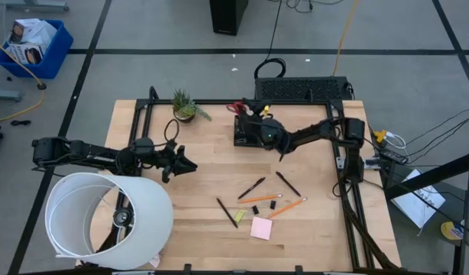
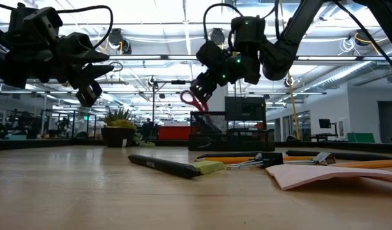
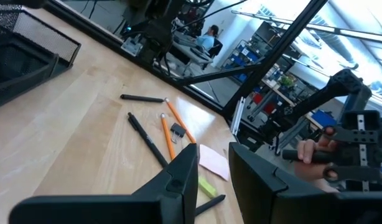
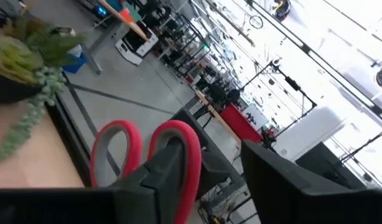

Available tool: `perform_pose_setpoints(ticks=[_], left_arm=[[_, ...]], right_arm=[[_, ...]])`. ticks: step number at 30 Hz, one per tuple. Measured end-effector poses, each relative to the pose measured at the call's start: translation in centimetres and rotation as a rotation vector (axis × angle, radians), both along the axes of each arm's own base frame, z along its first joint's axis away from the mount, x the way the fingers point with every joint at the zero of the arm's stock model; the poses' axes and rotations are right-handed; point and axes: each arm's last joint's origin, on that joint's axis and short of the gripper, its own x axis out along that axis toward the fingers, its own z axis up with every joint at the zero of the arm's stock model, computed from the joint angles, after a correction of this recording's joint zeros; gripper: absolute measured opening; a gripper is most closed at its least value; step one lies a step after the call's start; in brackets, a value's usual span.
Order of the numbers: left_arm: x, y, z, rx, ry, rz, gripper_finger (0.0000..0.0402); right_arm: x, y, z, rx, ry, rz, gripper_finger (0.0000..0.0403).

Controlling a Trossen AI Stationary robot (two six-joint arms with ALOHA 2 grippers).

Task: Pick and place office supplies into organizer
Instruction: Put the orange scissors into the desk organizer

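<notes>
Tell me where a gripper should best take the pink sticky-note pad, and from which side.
Probably from straight above, fingers closing across two opposite edges of the pink sticky-note pad. It lies flat and thin on the table, so only its edges give purchase. Avoid the edge next to the orange pencil, which lies close by; the table-front side looks clearer.

No text, label, brand, number or sign can be read in any view; the printed white packaging in the blue plastic bin [image 1: 32,44] on the floor, beyond the worktop's far left corner, stays illegible.
</notes>
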Motion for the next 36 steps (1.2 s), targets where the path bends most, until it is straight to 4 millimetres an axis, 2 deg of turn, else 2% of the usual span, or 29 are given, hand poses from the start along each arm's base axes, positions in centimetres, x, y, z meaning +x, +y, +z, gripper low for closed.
perform_pose_setpoints(ticks=[6, 10, 14, 19, 30, 36], left_arm=[[0.0, 0.0, -0.1, -0.002, 0.008, 0.000, 0.0093], [0.0, 0.0, -0.1, -0.007, 0.009, 0.001, 0.0093], [0.0, 0.0, -0.1, -0.007, 0.008, 0.001, 0.0093], [0.0, 0.0, -0.1, -0.007, 0.008, 0.001, 0.0093], [0.0, 0.0, -0.1, -0.005, 0.014, 0.002, 0.0093], [0.0, 0.0, -0.1, -0.003, 0.014, 0.002, 0.0093]], right_arm=[[0.1, 0.9, -0.4, 0.010, 0.052, -0.045, 0.0184], [0.1, 1.4, -0.8, 0.034, 0.079, -0.117, 0.0182], [0.2, 1.7, -1.7, 0.066, 0.157, -0.107, 0.0181], [0.2, 2.0, -2.2, 0.112, 0.167, -0.110, 0.0179], [0.6, 5.8, -2.2, 0.041, 0.267, -0.155, 0.0179], [0.5, 7.1, -2.0, 0.009, 0.307, -0.207, 0.0174]])
